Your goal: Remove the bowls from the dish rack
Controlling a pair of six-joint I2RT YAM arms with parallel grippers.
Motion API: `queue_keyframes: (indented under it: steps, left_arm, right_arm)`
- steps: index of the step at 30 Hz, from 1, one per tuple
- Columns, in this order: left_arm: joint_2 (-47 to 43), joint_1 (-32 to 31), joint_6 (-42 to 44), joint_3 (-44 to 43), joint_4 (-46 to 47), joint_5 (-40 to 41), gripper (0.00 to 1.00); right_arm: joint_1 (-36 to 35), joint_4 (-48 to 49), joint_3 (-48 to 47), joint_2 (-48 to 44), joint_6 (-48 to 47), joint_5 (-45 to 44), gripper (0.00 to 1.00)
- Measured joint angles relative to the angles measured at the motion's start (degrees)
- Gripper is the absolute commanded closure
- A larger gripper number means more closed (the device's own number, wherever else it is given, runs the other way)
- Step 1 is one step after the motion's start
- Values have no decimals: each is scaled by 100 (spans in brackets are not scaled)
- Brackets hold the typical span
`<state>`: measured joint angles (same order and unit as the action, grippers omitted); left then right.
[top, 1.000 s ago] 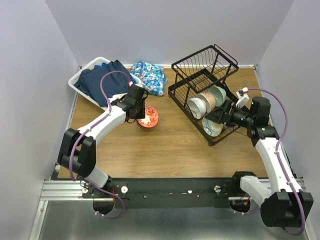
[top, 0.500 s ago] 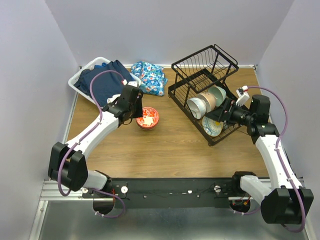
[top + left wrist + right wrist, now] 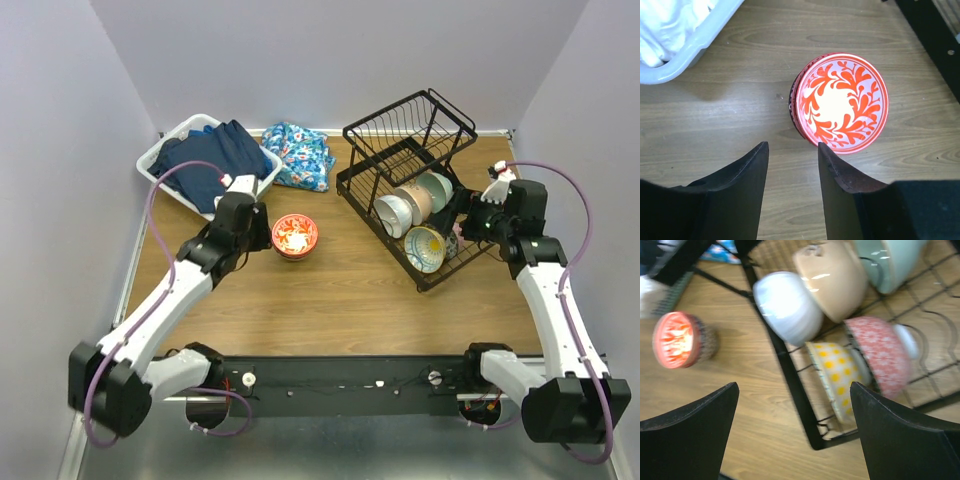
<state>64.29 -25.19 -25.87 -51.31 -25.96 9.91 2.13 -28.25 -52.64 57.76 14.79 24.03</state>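
The red-orange floral bowl (image 3: 295, 236) stands upright on the wooden table, outside the rack; it also shows in the left wrist view (image 3: 842, 102) and the right wrist view (image 3: 677, 339). My left gripper (image 3: 258, 238) (image 3: 792, 146) is open and empty, just left of that bowl and not touching it. The black dish rack (image 3: 432, 284) (image 3: 790, 375) holds a white bowl (image 3: 787, 305), a tan bowl (image 3: 835, 277), a mint green bowl (image 3: 890, 265), a yellow dotted bowl (image 3: 840, 372) and a red patterned bowl (image 3: 880, 352). My right gripper (image 3: 462, 225) (image 3: 794, 386) is wide open and empty above the rack's right side.
A white laundry basket (image 3: 165, 160) (image 3: 690, 45) with dark clothes sits at the back left. A blue floral cloth (image 3: 300, 150) lies beside it. The rack's angled upper tier (image 3: 410, 120) holds nothing.
My left gripper has drawn back to the left from the floral bowl, which stays on the table. My right gripper has pulled back to the right from the rack, uncovering the yellow bowl.
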Motion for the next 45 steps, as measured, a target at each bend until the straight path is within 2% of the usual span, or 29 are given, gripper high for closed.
queue_keyframes:
  steps: [3, 4, 8, 9, 13, 19, 29, 32, 40, 45]
  left_arm:
    - [-728, 0, 127, 476, 195, 13, 46]
    - [-1025, 2, 184, 678, 254, 20, 35]
    - [-1908, 7, 391, 1255, 417, 31, 23]
    - [-2162, 9, 448, 1412, 463, 31, 23]
    - [-2706, 11, 599, 1808, 597, 33, 12]
    - [-2859, 11, 769, 1921, 833, 61, 9]
    - [-2850, 11, 896, 1921, 1045, 59, 9]
    - [-2850, 11, 898, 1921, 1056, 59, 9]
    - [-2889, 11, 925, 1921, 1093, 59, 8]
    - [-2894, 11, 942, 1921, 1097, 57, 9]
  right_arm:
    - [0, -9, -2, 166, -225, -448, 0]
    - [0, 0, -2, 232, -293, -557, 0]
    - [0, 52, -44, 667, -610, -929, 0]
    - [0, 85, -52, 763, -671, -970, 0]
    - [11, 177, -186, 1311, -892, -1075, 0]
    - [96, 273, -323, 1814, -1082, -953, 0]
    - [726, 446, -323, 2291, -1163, -293, 0]
    - [743, 457, -323, 2507, -1189, 94, 0]
    - [793, 472, -323, 2765, -1292, 476, 0]
    - [798, 446, -433, 2997, -1342, 870, 3]
